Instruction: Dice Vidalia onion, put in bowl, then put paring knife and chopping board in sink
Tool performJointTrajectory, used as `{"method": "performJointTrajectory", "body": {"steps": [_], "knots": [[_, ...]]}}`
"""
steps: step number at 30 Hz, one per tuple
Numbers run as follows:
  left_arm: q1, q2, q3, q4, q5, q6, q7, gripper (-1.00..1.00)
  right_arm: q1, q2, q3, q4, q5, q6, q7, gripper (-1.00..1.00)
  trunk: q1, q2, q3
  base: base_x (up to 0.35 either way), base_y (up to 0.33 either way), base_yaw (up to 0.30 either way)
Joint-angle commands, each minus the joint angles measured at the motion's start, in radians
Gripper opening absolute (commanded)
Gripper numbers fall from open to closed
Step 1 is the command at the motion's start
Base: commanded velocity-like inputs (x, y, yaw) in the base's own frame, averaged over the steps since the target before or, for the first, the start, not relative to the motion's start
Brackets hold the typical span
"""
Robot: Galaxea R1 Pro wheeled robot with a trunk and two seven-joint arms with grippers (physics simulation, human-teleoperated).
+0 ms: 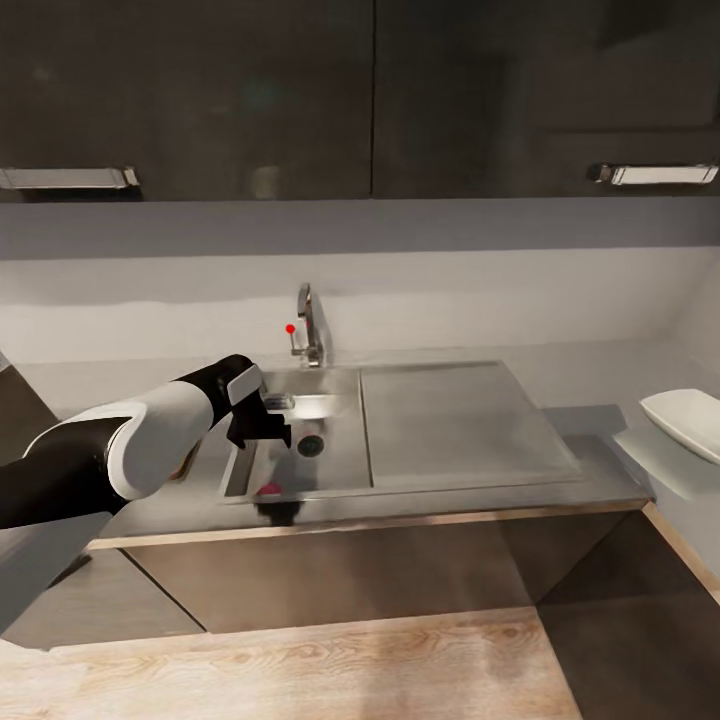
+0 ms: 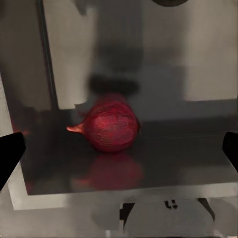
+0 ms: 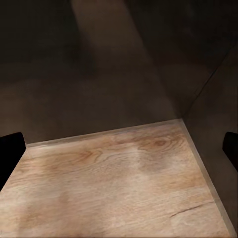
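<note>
The left gripper hangs over the basin of the sink, its fingers spread wide and holding nothing; in the left wrist view one dark fingertip sits at each side edge with the Vidalia onion centred between them but well short of either. The bulb lies on the basin floor near the front wall (in the head view just a pink sliver under the arm), its stubby stem pointing sideways. To grasp it well, I judge the arm should drop straight down, keeping the bulb centred, and close across the round belly rather than the stem, since a smooth bulb could roll on steel. The right gripper is likewise open and empty, facing the wooden floor. The bowl waits on the countertop far right.
</note>
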State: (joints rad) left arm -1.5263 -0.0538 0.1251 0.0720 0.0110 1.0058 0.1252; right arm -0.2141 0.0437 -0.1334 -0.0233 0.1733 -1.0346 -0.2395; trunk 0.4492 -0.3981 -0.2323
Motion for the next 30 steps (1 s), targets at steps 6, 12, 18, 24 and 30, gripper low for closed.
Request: {"method": "performJointTrajectory", "body": {"steps": [6,12,18,24,30], "knots": [[-0.002,0.0,0.008,0.003,0.001,0.0,0.01,1.0,-0.001,0.0,-0.008,0.0,0.011,-0.002,-0.005,1.0,0.001,-0.002,-0.003,0.041,0.019,0.0],[-0.002,0.0,0.008,0.003,0.001,0.0,0.01,1.0,-0.001,-0.001,-0.008,0.0,0.011,-0.002,-0.006,1.0,0.001,-0.002,-0.01,0.006,0.003,0.0],[-0.001,-0.002,0.008,0.003,0.001,0.0,0.01,1.0,-0.001,-0.001,-0.008,0.0,0.011,-0.002,-0.005,1.0,0.001,-0.002,-0.019,0.0,0.0,0.0],[0.002,-0.005,0.008,0.003,0.001,0.0,0.01,1.0,-0.001,-0.001,-0.008,0.0,0.011,-0.002,-0.006,1.0,0.001,-0.002,-0.029,0.0,0.0,0.0],[0.008,-0.006,0.008,0.003,0.001,0.0,0.01,1.0,-0.001,-0.001,-0.008,0.0,0.011,-0.002,-0.006,1.0,0.001,-0.002,-0.039,0.0,0.0,0.0]]}}
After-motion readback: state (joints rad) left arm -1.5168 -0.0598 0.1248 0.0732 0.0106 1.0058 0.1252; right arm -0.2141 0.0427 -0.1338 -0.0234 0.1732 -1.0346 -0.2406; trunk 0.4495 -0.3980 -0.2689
